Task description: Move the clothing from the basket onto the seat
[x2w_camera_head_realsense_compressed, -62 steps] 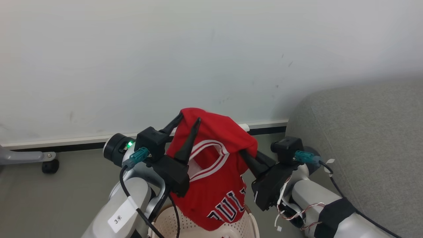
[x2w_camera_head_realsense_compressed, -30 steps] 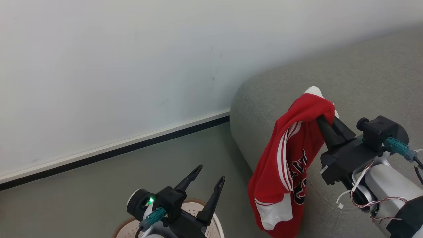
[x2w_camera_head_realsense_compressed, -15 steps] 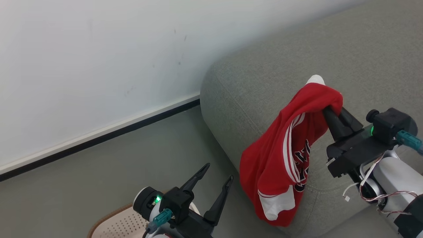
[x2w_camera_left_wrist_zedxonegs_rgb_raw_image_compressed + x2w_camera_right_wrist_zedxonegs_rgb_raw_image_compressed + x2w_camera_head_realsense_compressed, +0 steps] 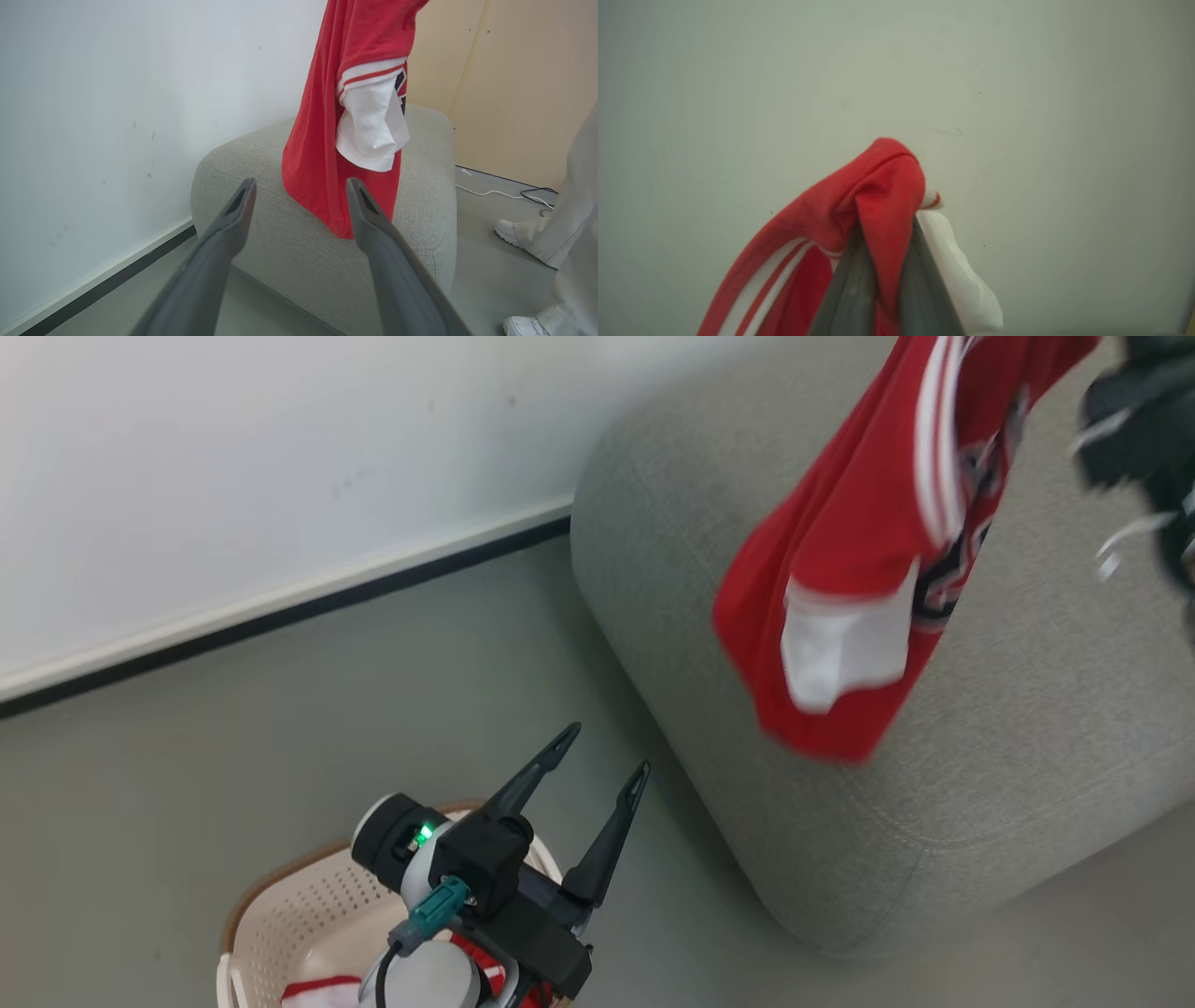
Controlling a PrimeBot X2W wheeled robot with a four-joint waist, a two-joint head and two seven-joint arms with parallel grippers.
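Hanging from the right gripper (image 4: 885,242), one red garment (image 4: 840,579) is seen above the single grey sofa (image 4: 1027,728). The gripper's two fingers are clenched on a bunched fold at the garment's top. Its long axis runs roughly straight down in the left wrist view, with the white-panelled lower end pointing at the sofa's top. In the head view, which is blurred there, it slants from upper right to lower left. Whether the hem touches the cushion cannot be told.

A second garment (image 4: 322,989), red and white, lies in the one basket (image 4: 308,915) on the floor, well apart from the sofa's corner. The left gripper (image 4: 607,749) is held above the basket, its two fingers spread and holding nothing.

One person (image 4: 570,196) in pale trousers is seen beyond the sofa, and two white shoes (image 4: 507,231) are counted.
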